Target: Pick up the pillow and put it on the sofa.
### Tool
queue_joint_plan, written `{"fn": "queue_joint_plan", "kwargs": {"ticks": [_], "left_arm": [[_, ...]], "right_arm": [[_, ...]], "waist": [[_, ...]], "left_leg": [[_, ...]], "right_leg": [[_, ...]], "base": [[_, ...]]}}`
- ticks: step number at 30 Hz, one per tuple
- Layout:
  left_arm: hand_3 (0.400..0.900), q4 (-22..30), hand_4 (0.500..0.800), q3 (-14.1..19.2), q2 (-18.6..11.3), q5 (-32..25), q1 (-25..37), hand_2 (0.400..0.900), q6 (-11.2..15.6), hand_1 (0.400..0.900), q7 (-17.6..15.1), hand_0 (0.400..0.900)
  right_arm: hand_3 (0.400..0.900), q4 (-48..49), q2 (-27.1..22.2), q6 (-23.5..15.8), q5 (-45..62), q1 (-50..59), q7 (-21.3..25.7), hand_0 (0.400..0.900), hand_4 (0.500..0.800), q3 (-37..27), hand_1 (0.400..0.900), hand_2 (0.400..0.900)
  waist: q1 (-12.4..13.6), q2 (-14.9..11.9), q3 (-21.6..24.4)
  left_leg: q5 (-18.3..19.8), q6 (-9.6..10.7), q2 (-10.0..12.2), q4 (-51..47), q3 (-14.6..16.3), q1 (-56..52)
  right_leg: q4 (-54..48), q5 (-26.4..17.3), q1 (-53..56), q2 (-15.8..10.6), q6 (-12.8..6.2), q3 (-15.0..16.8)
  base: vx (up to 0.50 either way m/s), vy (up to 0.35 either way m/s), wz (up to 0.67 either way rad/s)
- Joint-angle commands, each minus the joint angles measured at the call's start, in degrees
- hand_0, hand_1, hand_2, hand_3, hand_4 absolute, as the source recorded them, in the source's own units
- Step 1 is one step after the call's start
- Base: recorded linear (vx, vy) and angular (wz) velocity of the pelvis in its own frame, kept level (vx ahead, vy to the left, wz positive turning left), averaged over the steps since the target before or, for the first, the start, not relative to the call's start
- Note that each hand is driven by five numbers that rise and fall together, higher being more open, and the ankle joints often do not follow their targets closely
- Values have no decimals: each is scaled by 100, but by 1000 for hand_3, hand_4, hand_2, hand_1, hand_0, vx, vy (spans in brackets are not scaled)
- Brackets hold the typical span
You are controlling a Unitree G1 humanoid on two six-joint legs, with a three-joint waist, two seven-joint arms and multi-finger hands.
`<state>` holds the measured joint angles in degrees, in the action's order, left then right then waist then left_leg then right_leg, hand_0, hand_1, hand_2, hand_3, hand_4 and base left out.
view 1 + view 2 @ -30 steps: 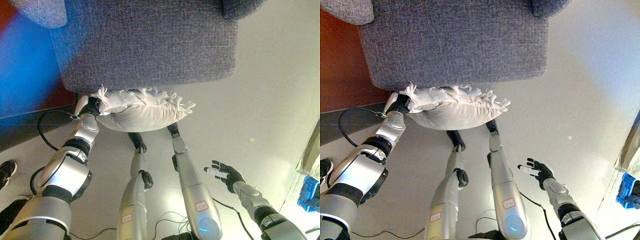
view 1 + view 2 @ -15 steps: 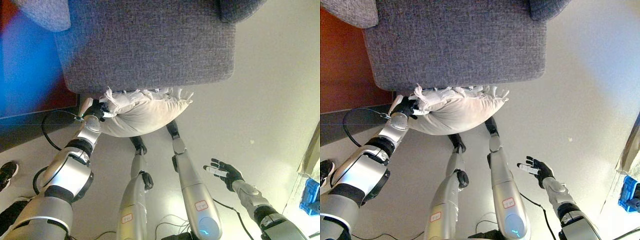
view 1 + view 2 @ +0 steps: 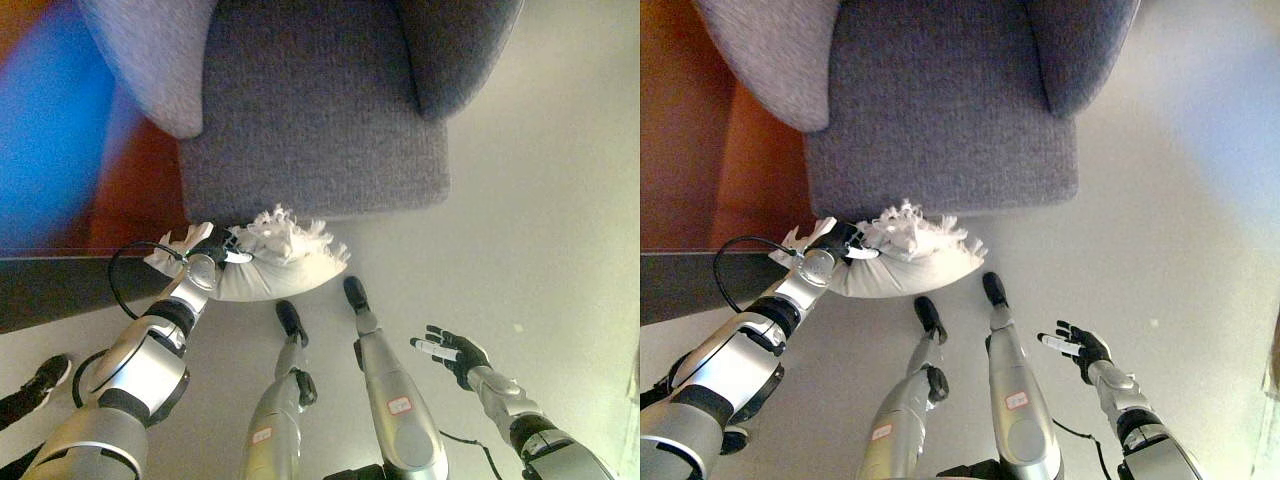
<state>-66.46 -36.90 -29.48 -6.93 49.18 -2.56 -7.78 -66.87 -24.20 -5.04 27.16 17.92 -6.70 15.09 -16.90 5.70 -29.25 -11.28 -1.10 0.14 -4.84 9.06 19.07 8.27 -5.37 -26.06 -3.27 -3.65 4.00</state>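
So the pillow (image 3: 270,262), white with a fringed edge, hangs just in front of the sofa (image 3: 310,130), its fringe level with the front edge of the grey seat but not resting on it. I have my left hand (image 3: 214,246) curled round its left end, fingers pinching the cloth. The lifting looks done; what is left, I judge, is carrying it forward over the seat and letting go. My right hand (image 3: 452,350) hangs idle over the floor, fingers spread.
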Motion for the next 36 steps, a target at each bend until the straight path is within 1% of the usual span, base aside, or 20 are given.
{"fn": "queue_joint_plan", "kwargs": {"ticks": [1, 2, 4, 6, 7, 8, 11, 14, 19, 22, 25, 27, 30, 32, 36], "left_arm": [[400, 397, 500, 292, -564, 351, 212, 400, 481, 400, 79, 400], [400, 473, 500, 287, -617, 438, 136, 400, 511, 400, 134, 400], [400, 633, 500, 295, -687, 544, 20, 400, 487, 400, 231, 400], [400, 861, 500, 316, -805, 686, -105, 400, 461, 400, 388, 400], [400, 912, 500, 325, -832, 703, -127, 400, 455, 400, 413, 400], [400, 1038, 500, 363, -908, 764, -174, 400, 422, 400, 519, 400], [400, 1293, 500, 393, -1056, 934, -279, 400, 330, 400, 724, 400], [400, 1532, 500, 412, -1229, 1049, -320, 400, 214, 400, 962, 400], [400, 1738, 500, 429, -1567, 1276, -173, 400, 163, 400, 1407, 400], [400, 1777, 500, 398, -1825, 1387, 38, 400, 190, 400, 1705, 400], [400, 1864, 500, 268, -2045, 1515, 288, 400, 193, 400, 1974, 400], [400, 1944, 500, 161, -2188, 1472, 490, 400, 173, 400, 2058, 400], [400, 1976, 500, 50, -2311, 1465, 804, 400, 83, 400, 2212, 400], [400, 1887, 500, -59, -2369, 1493, 1073, 400, 93, 400, 2306, 400], [400, 1653, 500, -403, -2451, 1540, 1741, 400, 114, 400, 2457, 400]], "right_arm": [[900, -228, -251, 67, -134, -612, -7, 900, 800, -281, 900, 900], [900, -267, -247, 72, -142, -663, -5, 900, 800, -328, 900, 900], [900, -298, -231, 110, -163, -756, 17, 900, 800, -401, 900, 900], [900, -370, -216, 181, -229, -909, 60, 900, 800, -560, 900, 900], [900, -389, -219, 181, -237, -947, 59, 900, 800, -589, 900, 900], [900, -441, -233, 203, -267, -1046, 54, 900, 800, -679, 900, 900], [900, -509, -248, 214, -316, -1247, 32, 900, 800, -842, 900, 900], [900, -581, -244, 252, -362, -1459, 39, 900, 800, -991, 900, 900], [900, -766, -211, 280, -385, -1810, 45, 900, 800, -1204, 900, 900], [900, -858, -193, 297, -382, -1950, 31, 900, 800, -1314, 900, 900], [900, -977, -159, 256, -358, -2043, 27, 900, 800, -1387, 900, 900], [900, -1027, -155, 265, -315, -2085, 6, 900, 800, -1416, 900, 900], [900, -1064, -107, 276, -280, -2156, 16, 900, 800, -1435, 900, 900], [900, -1101, -71, 266, -226, -2194, 16, 900, 800, -1435, 900, 900], [900, -1150, -34, 328, -107, -2230, 71, 900, 800, -1427, 900, 900]], "waist": [[131, 84, 468], [147, 124, 572], [163, 177, 736], [185, 266, 1051], [183, 282, 1097], [191, 326, 1253], [192, 390, 1495], [182, 470, 1771], [173, 521, 2177], [143, 520, 2329], [112, 534, 2447], [102, 531, 2513], [79, 517, 2600], [54, 506, 2644], [-20, 504, 2733]], "left_leg": [[456, 484, -179, 247, 133, -586], [455, 486, -193, 174, 113, -707], [456, 487, -219, 87, 88, -889], [499, 479, -267, -6, 66, -1152], [515, 477, -273, -14, 60, -1209], [554, 468, -287, -16, 52, -1328], [627, 449, -295, -16, 63, -1536], [719, 418, -304, -16, 56, -1775], [850, 385, -321, -16, 34, -2140], [913, 372, -306, -16, 52, -2307], [970, 357, -301, -16, 59, -2445], [1000, 342, -302, -16, 51, -2520], [1042, 327, -297, -16, 54, -2607], [1066, 318, -294, -16, 59, -2650], [1104, 305, -287, -16, 100, -2708]], "right_leg": [[-521, -220, 518, 67, -182, -63], [-566, -193, 644, 64, -184, -72], [-649, -175, 851, 48, -193, -93], [-813, -165, 1194, 14, -220, -137], [-848, -165, 1265, 11, -222, -151], [-892, -152, 1405, 16, -219, -169], [-941, -103, 1649, 24, -201, -204], [-946, -13, 1903, 48, -177, -209], [-1056, 26, 2315, 68, -188, -212], [-1112, 26, 2494, 84, -208, -191], [-1130, 37, 2629, 111, -225, -164], [-1149, 35, 2703, 130, -238, -140], [-1178, 25, 2790, 141, -264, -108], [-1193, 10, 2829, 154, -289, -81], [-1199, -20, 2852, 178, -331, -23]], "base": [[113, -42, 11], [120, -40, 12], [132, -34, 12], [189, -33, 12], [201, -27, 8], [179, -30, 6], [183, -38, 4], [220, -38, 2], [209, -54, 0], [141, -67, -4], [111, -52, -2], [101, -60, -2], [88, -68, -4], [69, -74, -7], [56, -65, -11]]}}
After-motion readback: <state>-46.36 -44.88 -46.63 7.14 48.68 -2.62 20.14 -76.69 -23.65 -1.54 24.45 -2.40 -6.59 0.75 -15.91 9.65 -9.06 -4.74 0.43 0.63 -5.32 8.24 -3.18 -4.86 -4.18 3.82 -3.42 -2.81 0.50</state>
